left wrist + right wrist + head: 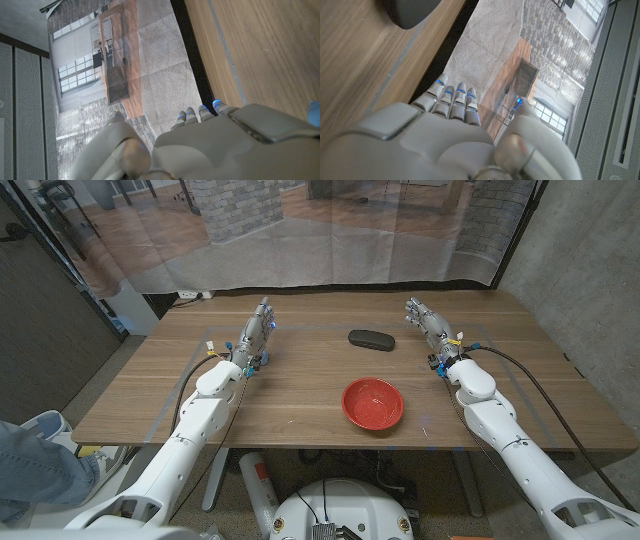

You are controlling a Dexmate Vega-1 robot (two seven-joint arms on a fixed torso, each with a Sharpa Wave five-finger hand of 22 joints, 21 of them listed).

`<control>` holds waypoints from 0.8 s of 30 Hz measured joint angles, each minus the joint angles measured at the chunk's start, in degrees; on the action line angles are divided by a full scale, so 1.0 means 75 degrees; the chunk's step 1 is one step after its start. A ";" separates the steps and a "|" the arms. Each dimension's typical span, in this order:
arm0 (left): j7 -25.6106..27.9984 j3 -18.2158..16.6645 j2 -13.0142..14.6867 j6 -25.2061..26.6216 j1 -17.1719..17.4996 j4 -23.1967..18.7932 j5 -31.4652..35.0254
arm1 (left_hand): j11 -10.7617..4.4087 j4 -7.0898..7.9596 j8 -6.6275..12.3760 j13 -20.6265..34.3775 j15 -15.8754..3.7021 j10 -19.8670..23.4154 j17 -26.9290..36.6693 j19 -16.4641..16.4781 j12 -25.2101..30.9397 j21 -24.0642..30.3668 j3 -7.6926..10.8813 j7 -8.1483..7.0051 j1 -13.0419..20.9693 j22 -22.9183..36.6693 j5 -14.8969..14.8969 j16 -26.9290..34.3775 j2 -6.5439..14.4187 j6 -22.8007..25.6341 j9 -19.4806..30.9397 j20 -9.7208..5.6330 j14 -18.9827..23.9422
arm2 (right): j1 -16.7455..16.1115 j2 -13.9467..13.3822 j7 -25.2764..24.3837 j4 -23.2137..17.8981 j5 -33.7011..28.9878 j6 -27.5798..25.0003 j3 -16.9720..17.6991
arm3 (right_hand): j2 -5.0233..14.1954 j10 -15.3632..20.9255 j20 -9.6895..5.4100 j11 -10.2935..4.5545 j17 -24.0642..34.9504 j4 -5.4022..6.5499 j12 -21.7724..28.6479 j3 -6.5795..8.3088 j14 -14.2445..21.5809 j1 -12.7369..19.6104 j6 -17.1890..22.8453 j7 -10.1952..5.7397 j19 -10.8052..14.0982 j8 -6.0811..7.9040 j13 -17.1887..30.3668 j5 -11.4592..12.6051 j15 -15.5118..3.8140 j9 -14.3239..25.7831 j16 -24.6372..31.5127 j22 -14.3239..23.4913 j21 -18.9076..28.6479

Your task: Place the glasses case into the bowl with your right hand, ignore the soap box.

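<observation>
Two robot arms reach up over a wooden table (pixel 300 395) in the head view, one along each side. A dark glasses case (pixel 371 339) lies near the table's far edge, a little right of the middle, its long axis running parallel to that edge. The right hand (pixel 428 321) is near the far right corner with fingers extended and holding nothing; the case lies to its inner side, toward the table's centre, much nearer this hand than the left hand (pixel 259 328). The left hand, near the far left, also has straight, empty fingers. A red bowl (pixel 373 405) sits close to the near edge, nearer the robot than the case.

In the left wrist view, the left hand's fingertips (pixel 200 113) point past the table's far edge, gripping nothing.

In the right wrist view, the right hand's fingers (pixel 454 97) stretch toward the far edge, empty, with one end of the glasses case (pixel 412 11) on the wood just off to one side.
</observation>
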 measured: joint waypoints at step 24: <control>0.0041 0.0016 0.0053 0.0090 0.0036 -0.0147 0.0053 | 0.0000 0.0032 0.0000 -0.0001 0.0000 0.0000 -0.0001 0.0000 0.0000 0.0000 -0.0031 -0.0027 0.0000 0.0000 0.0000 0.0000 0.0000 0.0028 0.0000 0.0000 0.0000 | -0.0080 -0.0159 -0.0562 -0.0354 -0.0980 -0.0069 -0.0153 | 0.0109 -0.0239 -0.0028 -0.0097 -0.0001 -0.0170 -0.0103 0.0107 0.0162 0.0233 -0.0208 -0.0206 -0.0029 -0.0051 0.0038 0.0000 -0.0078 0.0000 0.0060 0.0000 -0.0157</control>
